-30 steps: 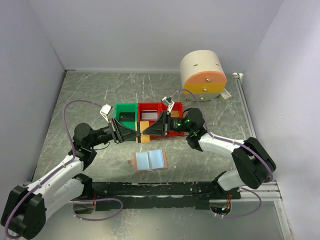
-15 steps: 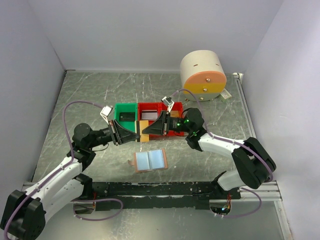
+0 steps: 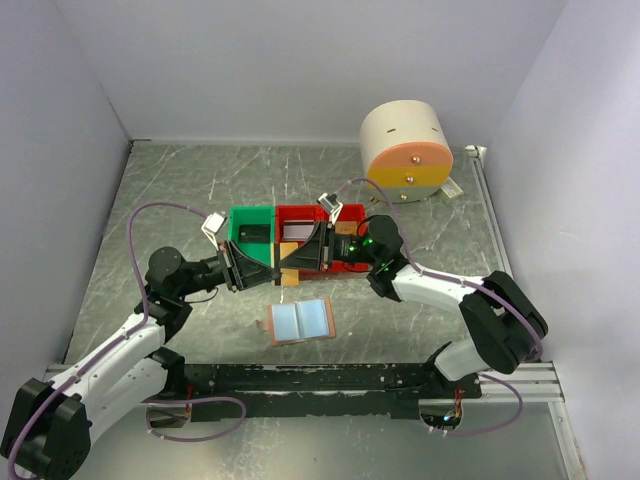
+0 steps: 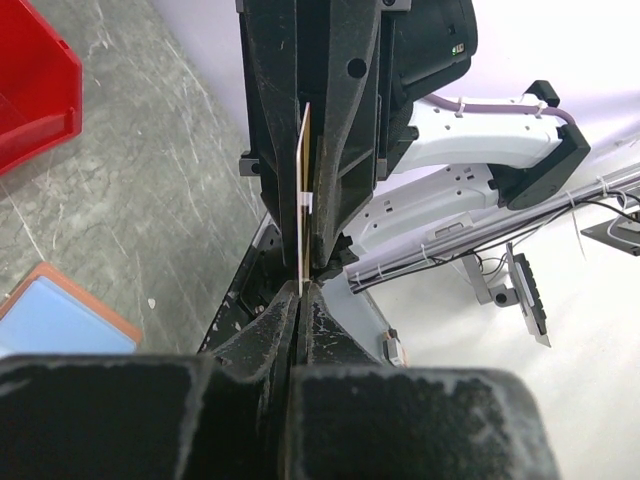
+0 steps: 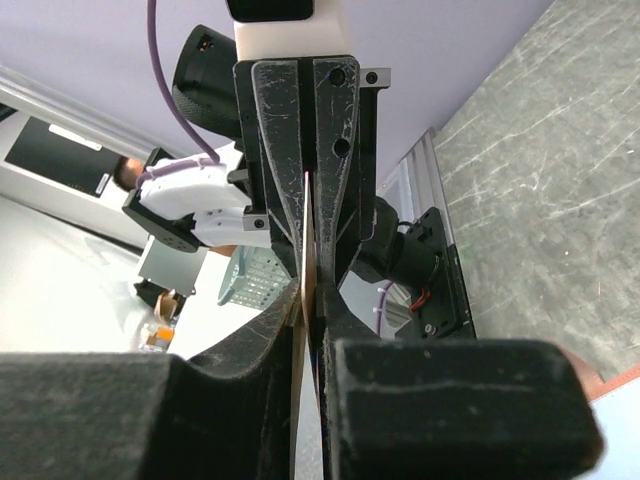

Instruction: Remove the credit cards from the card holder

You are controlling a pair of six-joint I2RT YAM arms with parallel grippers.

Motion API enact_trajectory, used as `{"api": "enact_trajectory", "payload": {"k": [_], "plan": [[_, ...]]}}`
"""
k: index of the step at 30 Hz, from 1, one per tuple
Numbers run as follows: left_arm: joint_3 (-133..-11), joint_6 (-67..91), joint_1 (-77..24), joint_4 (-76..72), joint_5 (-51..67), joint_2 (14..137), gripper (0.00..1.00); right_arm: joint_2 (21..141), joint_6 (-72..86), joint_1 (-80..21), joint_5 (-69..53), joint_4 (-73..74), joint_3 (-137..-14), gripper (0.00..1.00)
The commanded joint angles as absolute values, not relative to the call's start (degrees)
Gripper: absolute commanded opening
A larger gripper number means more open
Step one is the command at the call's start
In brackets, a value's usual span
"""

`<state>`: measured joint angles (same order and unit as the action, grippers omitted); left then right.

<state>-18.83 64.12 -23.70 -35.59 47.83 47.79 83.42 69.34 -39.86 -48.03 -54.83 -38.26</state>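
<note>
A gold-brown credit card [image 3: 289,274] hangs edge-on between both grippers, just in front of the bins. My left gripper [image 3: 280,268] is shut on its near edge; in the left wrist view the credit card [image 4: 304,190] stands up from the left gripper [image 4: 300,285] into the opposite fingers. My right gripper [image 3: 293,262] stands close around the credit card [image 5: 307,250], with only a hair-thin dark slit beside it at the right gripper [image 5: 310,300]. The card holder [image 3: 300,320] lies open on the table below, blue-grey lining up. Its corner, the card holder [image 4: 55,315], shows in the left wrist view.
A green bin [image 3: 240,215] holds a dark card, and a red bin [image 3: 300,213] beside it holds a pale card. The red bin [image 4: 30,90] shows in the left wrist view. A cream cylinder [image 3: 400,135] with an orange band stands at the back right.
The left gripper's jaws have closed fully on the card. The right arm has shifted slightly left, its jaws eased a touch. The card holder has not moved.
</note>
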Motion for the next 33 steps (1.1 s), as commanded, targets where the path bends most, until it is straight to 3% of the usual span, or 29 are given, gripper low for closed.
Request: {"api": "enact_trajectory", "payload": {"k": [1, 5, 16, 24, 26, 29, 33], "plan": [[-17.9, 63.8, -23.4, -37.9, 48.5, 47.2, 0.07, 83.0, 67.6, -40.2, -47.0, -54.5, -39.4, 0.1], [-18.1, 63.6, -23.4, -37.9, 48.5, 47.4, 0.07, 82.6, 68.0, -40.0, -46.4, -55.2, -38.3, 0.19], [-18.6, 62.4, -23.4, -35.3, 47.6, 45.0, 0.07, 80.1, 67.8, -39.7, -44.2, -54.6, -35.1, 0.21], [-18.2, 62.9, -23.4, -35.4, 47.7, 44.3, 0.07, 79.7, 68.1, -39.7, -45.5, -55.7, -35.9, 0.01], [-18.2, 62.8, -23.4, -35.0, 47.6, 44.3, 0.07, 79.5, 68.6, -39.7, -45.6, -56.4, -35.6, 0.0], [-19.1, 61.0, -23.4, -30.8, 47.4, 44.2, 0.2, 78.2, 67.1, -39.8, -44.5, -53.4, -36.0, 0.0], [-22.9, 53.5, -23.4, -16.6, 44.2, 43.0, 0.59, 73.7, 55.7, -39.8, -40.7, -36.1, -39.7, 0.0]]}}
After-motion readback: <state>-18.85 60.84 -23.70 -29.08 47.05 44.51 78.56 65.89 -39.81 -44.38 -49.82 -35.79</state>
